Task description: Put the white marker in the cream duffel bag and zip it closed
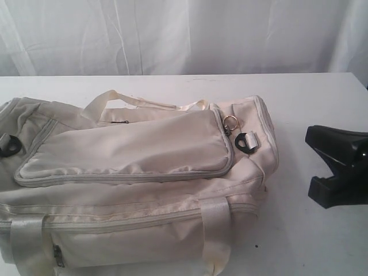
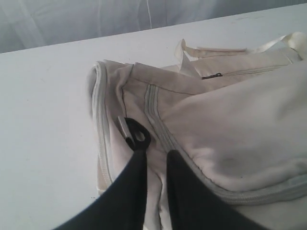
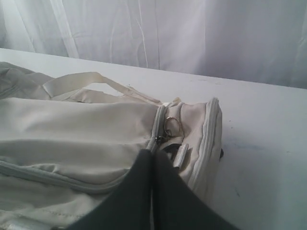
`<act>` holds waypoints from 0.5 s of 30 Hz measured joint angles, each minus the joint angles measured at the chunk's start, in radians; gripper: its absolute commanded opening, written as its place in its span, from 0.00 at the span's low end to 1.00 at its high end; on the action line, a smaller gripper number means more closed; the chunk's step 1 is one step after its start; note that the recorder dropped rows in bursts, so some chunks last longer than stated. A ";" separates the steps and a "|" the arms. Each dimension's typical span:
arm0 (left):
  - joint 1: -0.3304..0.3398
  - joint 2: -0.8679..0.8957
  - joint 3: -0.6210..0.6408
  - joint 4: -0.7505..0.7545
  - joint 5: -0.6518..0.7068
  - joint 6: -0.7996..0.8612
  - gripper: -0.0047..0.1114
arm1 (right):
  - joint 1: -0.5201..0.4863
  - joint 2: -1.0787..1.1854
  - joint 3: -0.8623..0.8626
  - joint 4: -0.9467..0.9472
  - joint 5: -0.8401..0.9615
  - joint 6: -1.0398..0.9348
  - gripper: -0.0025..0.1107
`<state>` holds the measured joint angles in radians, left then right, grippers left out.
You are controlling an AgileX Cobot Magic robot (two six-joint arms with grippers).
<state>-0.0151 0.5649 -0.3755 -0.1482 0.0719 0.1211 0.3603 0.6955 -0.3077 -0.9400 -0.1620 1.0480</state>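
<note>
The cream duffel bag (image 1: 132,172) lies on its side on the white table, its curved top flap zipped round to a metal pull ring (image 1: 229,122) at the right end. The white marker is out of view. My left gripper (image 2: 156,155) does not show in the exterior view. In the left wrist view its dark fingers sit at the bag's left end, beside a black strap loop (image 2: 136,134), slightly open and empty. My right gripper (image 1: 336,167) stands to the right of the bag, shut and empty; its fingertips (image 3: 153,155) point toward the pull ring (image 3: 172,125).
A white curtain hangs behind the table (image 1: 310,241). Bare tabletop lies to the right of the bag and behind it. Webbing handles (image 1: 115,98) arch over the bag's far side. A second black strap loop (image 1: 247,142) sits at the right end.
</note>
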 measured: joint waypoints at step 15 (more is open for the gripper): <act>0.000 -0.022 0.002 -0.004 0.106 -0.005 0.23 | 0.000 -0.002 0.002 0.000 0.000 0.087 0.02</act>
<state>-0.0151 0.5432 -0.3738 -0.1523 0.1780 0.1160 0.3603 0.6932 -0.3061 -0.9400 -0.1620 1.1353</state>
